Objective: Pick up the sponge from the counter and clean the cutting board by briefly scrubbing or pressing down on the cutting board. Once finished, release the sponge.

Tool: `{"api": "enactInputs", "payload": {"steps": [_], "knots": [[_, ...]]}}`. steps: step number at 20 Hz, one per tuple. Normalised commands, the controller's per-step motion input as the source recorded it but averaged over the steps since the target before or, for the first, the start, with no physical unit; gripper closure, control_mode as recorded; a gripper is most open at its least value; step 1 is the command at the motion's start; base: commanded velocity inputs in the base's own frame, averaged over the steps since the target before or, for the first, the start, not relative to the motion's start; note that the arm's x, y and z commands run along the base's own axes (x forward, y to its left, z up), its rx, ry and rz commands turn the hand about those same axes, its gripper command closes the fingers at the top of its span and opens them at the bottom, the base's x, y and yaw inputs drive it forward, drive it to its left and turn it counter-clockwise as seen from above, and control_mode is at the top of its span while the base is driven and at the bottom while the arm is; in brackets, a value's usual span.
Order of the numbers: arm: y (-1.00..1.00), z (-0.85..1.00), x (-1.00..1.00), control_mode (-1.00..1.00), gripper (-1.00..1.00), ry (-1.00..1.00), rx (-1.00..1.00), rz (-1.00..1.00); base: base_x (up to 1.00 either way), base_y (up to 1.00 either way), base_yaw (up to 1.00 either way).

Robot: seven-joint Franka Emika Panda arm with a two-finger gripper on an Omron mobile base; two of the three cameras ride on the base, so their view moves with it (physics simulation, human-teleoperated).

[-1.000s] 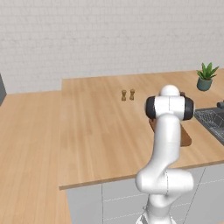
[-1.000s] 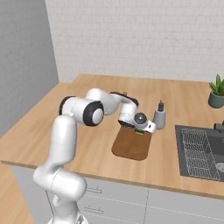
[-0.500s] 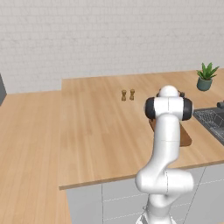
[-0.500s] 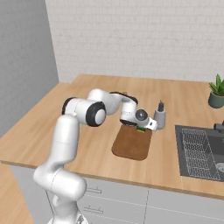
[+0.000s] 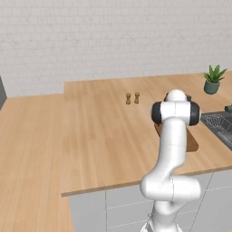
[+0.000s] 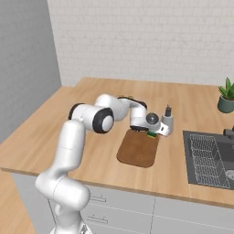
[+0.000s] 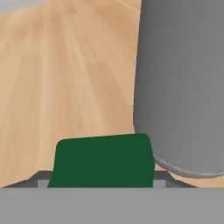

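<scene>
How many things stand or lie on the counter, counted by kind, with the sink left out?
Shakers: 2
Plant: 1
Cutting board: 1
Sponge: 1
Grey bottle: 1
Total: 6

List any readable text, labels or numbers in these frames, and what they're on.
None readable. The sponge, the cutting board, the grey bottle beside it, the counter, the plant pot and the sink all show plain surfaces with no print, and the brick wall carries no sign.
</scene>
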Motion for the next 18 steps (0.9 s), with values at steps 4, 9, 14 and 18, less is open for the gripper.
{"api": "enactInputs", "payload": {"steps": [4, 9, 14, 18], "knots": [[-0.44, -0.25, -0.13, -1.00, 1.00, 0.00, 0.00, 0.00, 0.00, 0.00, 0.00], [0.02, -0.41, -0.67, -1.00, 1.00, 0.00, -0.02, 0.00, 0.00, 0.00, 0.00], [0.08, -0.35, -0.90, -1.00, 1.00, -0.01, -0.01, 0.00, 0.00, 0.00, 0.00], [0.00, -0.60, -0.58, -1.00, 1.00, 0.00, 0.00, 0.00, 0.00, 0.00, 0.00]]}}
